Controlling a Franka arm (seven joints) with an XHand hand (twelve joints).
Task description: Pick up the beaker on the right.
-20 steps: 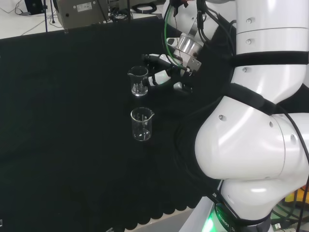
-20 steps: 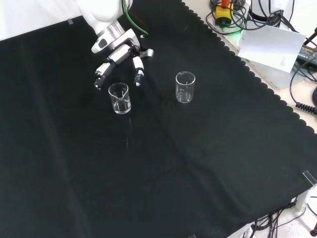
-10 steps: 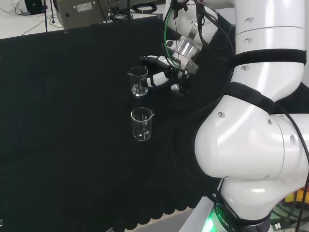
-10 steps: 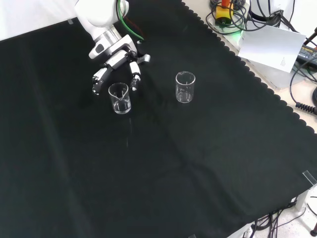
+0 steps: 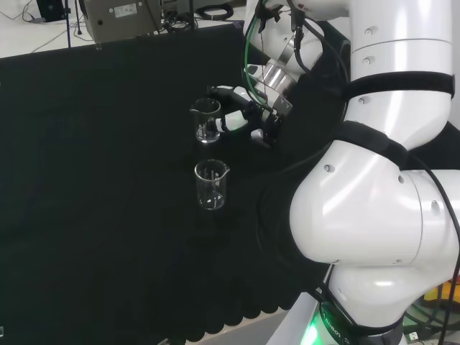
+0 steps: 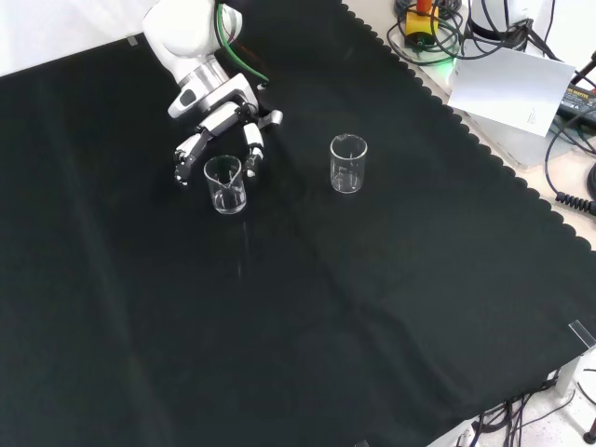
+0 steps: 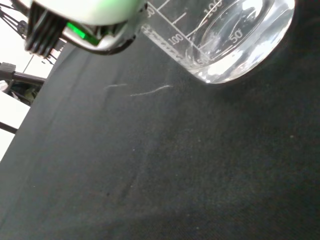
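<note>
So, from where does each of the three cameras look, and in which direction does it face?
Head view: behind and above the arm's base, facing over the white arm links at the black cloth; the hand reaches the farther beaker.
Front view: opposite the arm, looking down; the hand enters from the top.
Wrist view: at the wrist, looking past the palm at the beaker's base.
Head and front views share both beakers, including the nearer beaker.
</note>
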